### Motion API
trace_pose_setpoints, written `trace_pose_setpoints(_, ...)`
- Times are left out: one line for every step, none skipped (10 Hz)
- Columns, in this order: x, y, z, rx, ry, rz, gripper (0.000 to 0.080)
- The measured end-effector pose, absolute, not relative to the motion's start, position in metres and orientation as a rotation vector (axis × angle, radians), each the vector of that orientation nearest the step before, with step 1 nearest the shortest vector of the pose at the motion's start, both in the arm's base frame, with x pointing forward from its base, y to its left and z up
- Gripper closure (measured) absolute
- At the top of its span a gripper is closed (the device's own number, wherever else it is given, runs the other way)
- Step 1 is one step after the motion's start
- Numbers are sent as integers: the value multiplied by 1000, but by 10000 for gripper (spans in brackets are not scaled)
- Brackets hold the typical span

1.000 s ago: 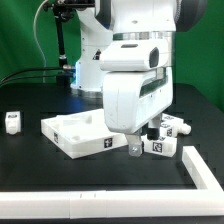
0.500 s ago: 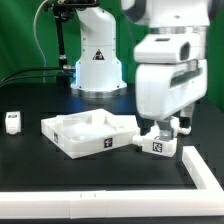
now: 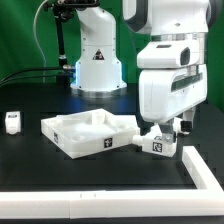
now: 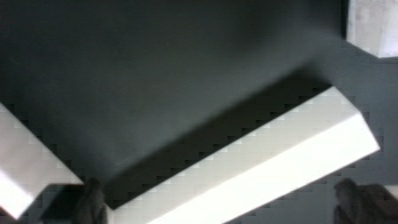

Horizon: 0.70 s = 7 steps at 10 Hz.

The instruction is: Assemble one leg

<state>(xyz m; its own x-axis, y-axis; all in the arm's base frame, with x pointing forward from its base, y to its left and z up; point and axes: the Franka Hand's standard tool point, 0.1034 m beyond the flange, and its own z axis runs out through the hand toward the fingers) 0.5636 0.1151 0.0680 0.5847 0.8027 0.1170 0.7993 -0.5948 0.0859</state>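
Note:
A leg (image 3: 157, 146), a small white peg with a black-and-white tag, lies at the exterior view's right beside the large white square panel (image 3: 88, 134). Other pegs behind it are mostly hidden by the arm. Another leg (image 3: 12, 121) stands alone at the far left. My gripper (image 3: 165, 131) hangs low just above and in front of the tagged leg, apart from it. In the wrist view the gripper (image 4: 217, 203) is open: its dark fingertips (image 4: 71, 203) stand wide apart with nothing held. A long white bar (image 4: 267, 150) crosses the dark table below them.
A white rail (image 3: 203, 172) runs along the right and joins a white strip (image 3: 90, 205) along the front edge. The robot base (image 3: 98, 70) stands behind the panel. A green backdrop lies behind.
The arm has swung from over the panel's right corner to the exterior view's right, over the cluster of pegs, and has settled slightly. The parts have not moved.

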Motion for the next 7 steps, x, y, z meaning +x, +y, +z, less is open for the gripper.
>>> trace_pose_setpoints(550,120,61,2773,1405,250,150)
trace_pose_setpoints(528,121,50,2774,1420,241,150)
trace_pose_setpoints(509,120,39,2774,1423,273,150)
trace_pose_setpoints(498,117,30,2774,1431,274,150)
trace_pose_setpoints(496,113,22,2778,1429,273,150)
trace_pose_setpoints(495,111,16,2784,1424,268,150)
trace_pose_setpoints(493,112,10,2788,1422,273,150)
